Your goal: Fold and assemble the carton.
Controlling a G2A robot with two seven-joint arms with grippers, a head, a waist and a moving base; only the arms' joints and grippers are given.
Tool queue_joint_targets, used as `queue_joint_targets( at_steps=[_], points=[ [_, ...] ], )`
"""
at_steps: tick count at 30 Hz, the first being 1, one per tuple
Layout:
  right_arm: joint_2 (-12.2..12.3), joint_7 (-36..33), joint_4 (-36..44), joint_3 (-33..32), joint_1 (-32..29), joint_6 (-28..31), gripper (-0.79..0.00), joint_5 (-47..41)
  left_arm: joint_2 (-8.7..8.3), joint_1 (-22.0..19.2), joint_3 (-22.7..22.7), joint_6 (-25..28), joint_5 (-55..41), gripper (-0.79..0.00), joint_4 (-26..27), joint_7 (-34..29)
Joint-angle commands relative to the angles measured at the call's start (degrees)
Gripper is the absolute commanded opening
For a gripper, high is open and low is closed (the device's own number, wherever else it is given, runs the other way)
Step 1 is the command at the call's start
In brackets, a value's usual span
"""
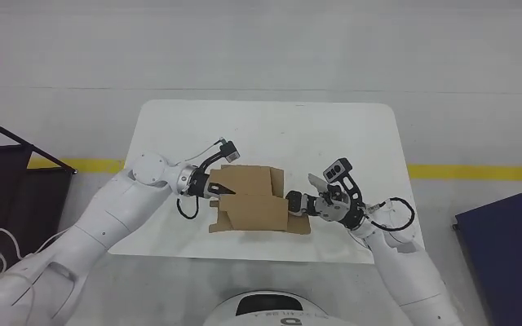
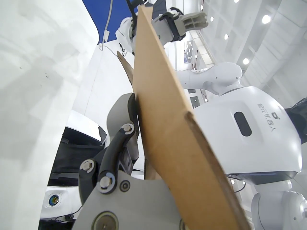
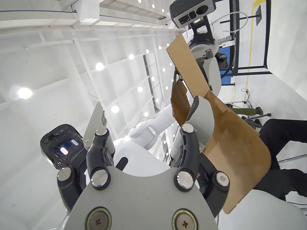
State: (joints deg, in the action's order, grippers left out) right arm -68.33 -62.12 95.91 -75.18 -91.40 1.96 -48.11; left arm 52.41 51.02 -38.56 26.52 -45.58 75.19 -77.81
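Top view: the carton [image 1: 249,196] is held up above the tabletop [image 1: 269,130], in the middle, toward the near edge. The left pincer [image 1: 214,189] is clamped on a panel at the carton's left end. The right pincer [image 1: 304,204] stands apart at the right end, with one finger [image 3: 201,114] laid against a flap. You should hold the left grip firm and press the flap at its crease, not mid-panel. Carton noted: plain brown board, half raised, flaps loose, right flap bowed.

Industrial test hall: high ceiling lights [image 3: 99,66], yellow floor line [image 1: 465,172].
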Motion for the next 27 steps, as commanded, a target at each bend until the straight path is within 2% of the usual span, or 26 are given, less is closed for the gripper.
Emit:
queue_joint_targets(
  at_steps=[1,4,11,18,27],
  points=[
    [0.0,-1.0,-0.1,0.0,0.1,-0.4,-0.24,-0.8,0.23,-0.2,0.2,-0.2,0.3,-0.785,-0.6,-0.2],
    [0.2,-1.8,-0.3,0.0,0.2,-1.0,-0.265,-1.4,0.47,-0.7,0.6,-0.5,1.5,-0.785,-1.8,-0.5],
    [0.2,-0.7,-0.3,1.9,0.8,-1.7,-0.262,1.8,0.96,-1.1,1.2,-0.5,1.7,-0.785,-2.3,-0.5],
    [0.4,2.2,-0.4,2.0,1.1,-0.6,-0.197,4.0,1.06,-0.5,-0.1,-1.3,-1.9,-0.785,-1.6,-1.3],
    [0.6,3.7,0.8,3.2,0.5,0.2,-0.2,6.9,1.36,0.4,-2.0,-2.5,-1.9,-0.785,-2.3,-2.5]
  ],
)
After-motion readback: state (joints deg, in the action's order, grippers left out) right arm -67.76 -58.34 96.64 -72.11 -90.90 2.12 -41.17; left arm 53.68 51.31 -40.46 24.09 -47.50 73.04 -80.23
